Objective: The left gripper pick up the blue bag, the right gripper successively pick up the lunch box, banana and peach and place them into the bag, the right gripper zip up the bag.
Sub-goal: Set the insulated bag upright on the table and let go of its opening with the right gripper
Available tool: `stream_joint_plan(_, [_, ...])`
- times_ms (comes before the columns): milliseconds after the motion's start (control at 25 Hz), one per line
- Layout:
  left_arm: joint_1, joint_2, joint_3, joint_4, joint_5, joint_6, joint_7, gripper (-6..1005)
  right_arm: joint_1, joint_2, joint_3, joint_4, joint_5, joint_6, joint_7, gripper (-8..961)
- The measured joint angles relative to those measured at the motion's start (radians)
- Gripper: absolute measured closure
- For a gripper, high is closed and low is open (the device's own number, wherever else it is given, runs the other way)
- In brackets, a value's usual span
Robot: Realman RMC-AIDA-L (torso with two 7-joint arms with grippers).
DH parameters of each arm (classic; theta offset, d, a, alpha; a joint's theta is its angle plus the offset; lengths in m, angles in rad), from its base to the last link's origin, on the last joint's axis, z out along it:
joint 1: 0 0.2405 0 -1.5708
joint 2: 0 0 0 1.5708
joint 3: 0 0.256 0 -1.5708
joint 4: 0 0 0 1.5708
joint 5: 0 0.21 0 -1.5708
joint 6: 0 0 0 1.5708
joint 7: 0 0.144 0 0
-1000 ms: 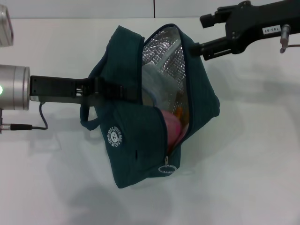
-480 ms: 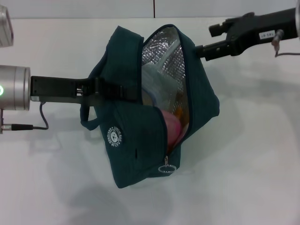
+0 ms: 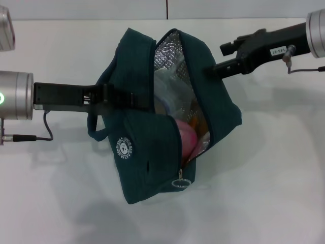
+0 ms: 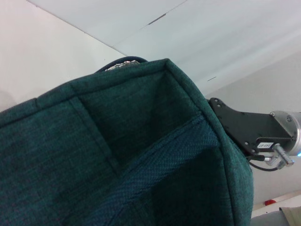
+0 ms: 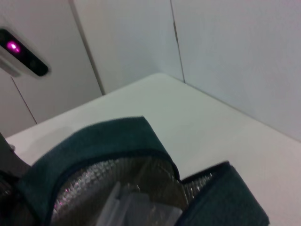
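Teal fabric filled the middle of my head view: the blue bag (image 3: 147,137) hung above the white table (image 3: 274,178), tilted, its mouth gaping toward twelve o'clock with silver foil lining (image 3: 170,48) showing inside. Starting at nine o'clock, my left gripper (image 3: 109,96) reached in level from the left edge and sat pressed together on the bag's teal fabric, carrying the whole weight; a loop of handle (image 3: 94,129) drooped just beneath it. In the opening I could see the pale lunch box (image 3: 170,89), something pink that I took for the peach (image 3: 185,140) lower down at about five o'clock of the mouth, and a sliver of orange-yellow beside it that I could not identify with confidence. The zipper pull (image 3: 182,180) dangled at the bag's six o'clock end, so the bag was not yet zipped. At two o'clock, my right gripper (image 3: 213,69) touched the bag's far rim; its fingers were spread.
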Motion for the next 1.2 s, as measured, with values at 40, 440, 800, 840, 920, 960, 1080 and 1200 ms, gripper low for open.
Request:
stream_joint_plan(40, [0.000,0.000,0.000,0.000,0.000,0.000,0.000,958,0.000,0.000,-0.003,0.000,-0.011,0.001,0.007,111])
stream_joint_plan(440, [0.005,-0.001,-0.001,0.000,0.000,0.000,0.007,958,0.000,0.005,-0.059,-0.004,-0.049,0.012,0.055,127])
stream_joint_plan(800, [0.008,-0.002,-0.001,0.000,0.000,0.000,0.009,958,-0.009,0.005,-0.118,-0.020,-0.047,0.031,0.032,413])
stream_joint_plan(840, [0.008,-0.002,-0.001,0.000,0.000,0.000,0.008,958,-0.010,0.006,-0.118,-0.021,-0.046,0.034,0.032,453])
stream_joint_plan(920, [0.007,-0.003,-0.001,0.000,0.000,0.000,0.009,958,-0.010,0.005,-0.116,-0.025,-0.039,0.038,0.031,534])
stream_joint_plan(960, [0.007,-0.003,-0.001,0.000,0.000,0.000,0.008,958,-0.010,0.005,-0.115,-0.026,-0.035,0.038,0.031,576])
stream_joint_plan(1080, [0.007,-0.003,-0.001,0.000,0.000,0.000,0.008,958,-0.019,0.001,-0.112,-0.048,-0.021,0.036,0.031,703])
stream_joint_plan(1200, [0.007,-0.005,-0.001,0.000,-0.007,0.000,0.008,958,-0.053,-0.002,-0.098,-0.128,-0.020,0.028,0.031,802])
